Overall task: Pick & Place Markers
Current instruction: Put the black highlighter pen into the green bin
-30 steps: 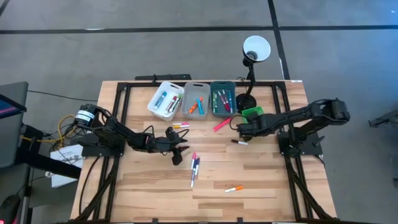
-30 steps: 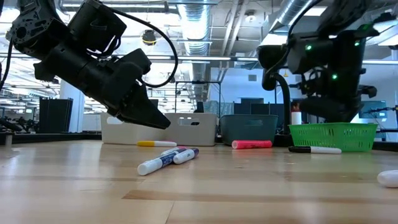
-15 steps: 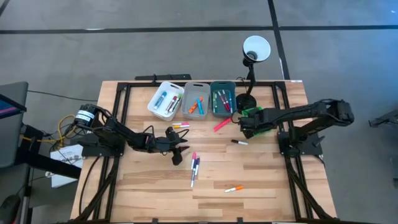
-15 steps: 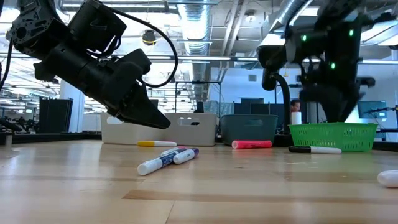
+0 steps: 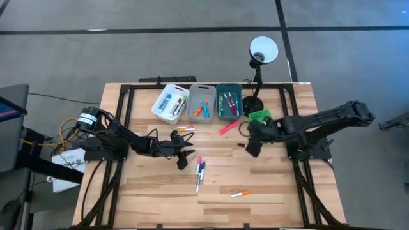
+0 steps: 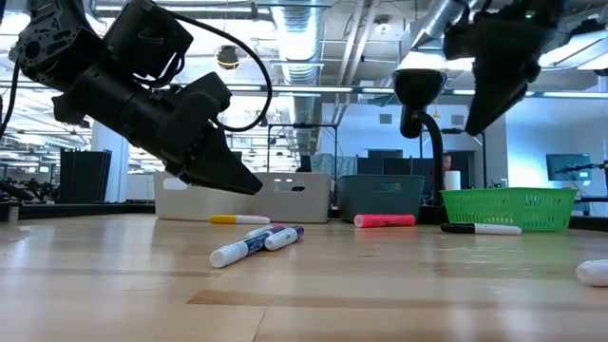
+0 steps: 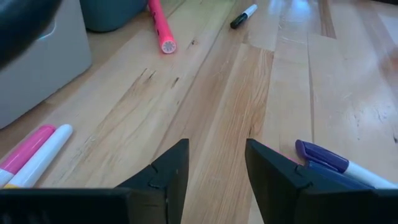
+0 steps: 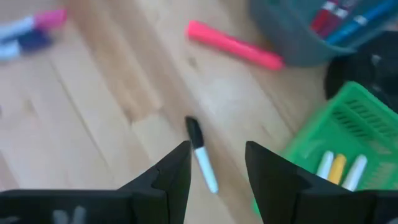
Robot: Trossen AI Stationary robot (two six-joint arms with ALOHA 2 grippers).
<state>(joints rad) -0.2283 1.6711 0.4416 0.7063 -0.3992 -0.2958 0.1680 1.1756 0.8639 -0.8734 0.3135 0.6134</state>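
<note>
My left end effector (image 7: 214, 168) hovers open and empty over mid-desk (image 5: 275, 185), purple markers (image 5: 199, 171) just right of it. My right end effector (image 8: 217, 171) hangs open, empty, above the black-capped marker (image 8: 201, 154) near the green basket (image 8: 339, 130).

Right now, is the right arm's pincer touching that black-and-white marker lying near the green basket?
Apart. The right wrist view shows the right pincer open, with the black-and-white marker lying on the table beyond its fingers. The low view shows that arm raised well above the table.
</note>
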